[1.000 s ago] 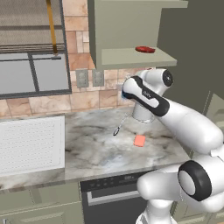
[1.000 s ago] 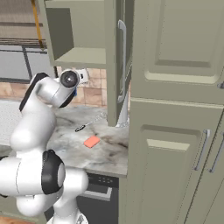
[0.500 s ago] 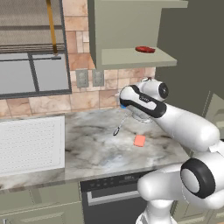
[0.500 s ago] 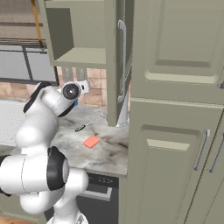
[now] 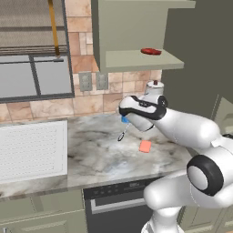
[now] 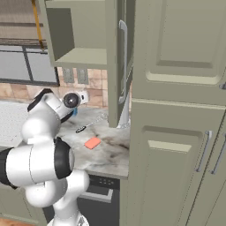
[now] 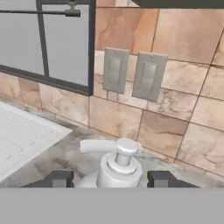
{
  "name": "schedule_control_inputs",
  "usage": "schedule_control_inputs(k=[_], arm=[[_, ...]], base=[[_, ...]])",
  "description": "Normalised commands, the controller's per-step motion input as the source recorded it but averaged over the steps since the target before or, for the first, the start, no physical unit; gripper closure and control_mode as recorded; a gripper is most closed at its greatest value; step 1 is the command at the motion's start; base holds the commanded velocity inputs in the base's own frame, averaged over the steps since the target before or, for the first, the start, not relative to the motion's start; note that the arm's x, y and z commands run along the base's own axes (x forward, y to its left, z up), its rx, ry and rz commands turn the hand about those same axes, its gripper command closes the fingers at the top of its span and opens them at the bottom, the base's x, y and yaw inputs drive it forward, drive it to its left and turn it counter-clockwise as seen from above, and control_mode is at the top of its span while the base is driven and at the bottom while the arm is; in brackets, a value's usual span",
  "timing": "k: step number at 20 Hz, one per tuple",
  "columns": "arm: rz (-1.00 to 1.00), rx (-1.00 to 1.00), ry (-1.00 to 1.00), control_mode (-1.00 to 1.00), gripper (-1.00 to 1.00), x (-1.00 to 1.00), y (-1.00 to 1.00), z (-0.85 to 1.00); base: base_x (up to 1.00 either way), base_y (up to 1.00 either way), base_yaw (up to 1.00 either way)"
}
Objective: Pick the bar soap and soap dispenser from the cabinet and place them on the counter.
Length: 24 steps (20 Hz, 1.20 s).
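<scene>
The soap dispenser (image 7: 119,164) shows its white pump top between my two finger tips, and my gripper (image 7: 110,178) is shut on it. A bit of its blue body (image 5: 124,119) peeks out under the hand, low over the back of the counter (image 5: 91,152). The blue also shows beside the wrist (image 6: 74,112). The coral-pink bar soap (image 5: 145,146) lies flat on the counter, to the right of the hand and nearer the front edge; it is the bar soap (image 6: 92,143) ahead of the arm. The cabinet (image 5: 141,59) stands open above, door (image 6: 115,62) swung out.
A dark red disc (image 5: 150,51) rests on the cabinet shelf. A small dark utensil (image 5: 122,135) lies on the counter under the hand. A white perforated panel (image 5: 32,148) covers the counter's left. Two wall outlets (image 7: 114,70) face the hand. A white roll (image 5: 154,86) stands behind the arm.
The hand has come down and a little left with the soap dispenser, closer to the counter. The bar soap has stayed where it was.
</scene>
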Motion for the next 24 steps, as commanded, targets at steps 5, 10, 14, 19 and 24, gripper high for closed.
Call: schedule_control_inputs(k=[5, 10, 14, 19, 24], arm=[[0.00, 0.00, 0.07, -1.00, 1.00, 0.00, 0.16, -0.44], [-0.01, 0.00, 0.07, -1.00, 1.00, 0.00, 0.12, -0.33], [-0.01, 0.00, 0.01, -1.00, 1.00, -0.03, 0.06, -0.28], [-0.01, 0.00, 0.00, -1.00, 1.00, -0.04, 0.07, -0.23], [0.00, 0.00, 0.00, -1.00, 1.00, -0.07, 0.12, -0.19]], base=[[0.00, 0.00, 0.00], [0.00, 0.00, 0.00], [0.00, 0.00, 0.00], [0.00, 0.00, 0.00], [0.00, 0.00, 0.00]])
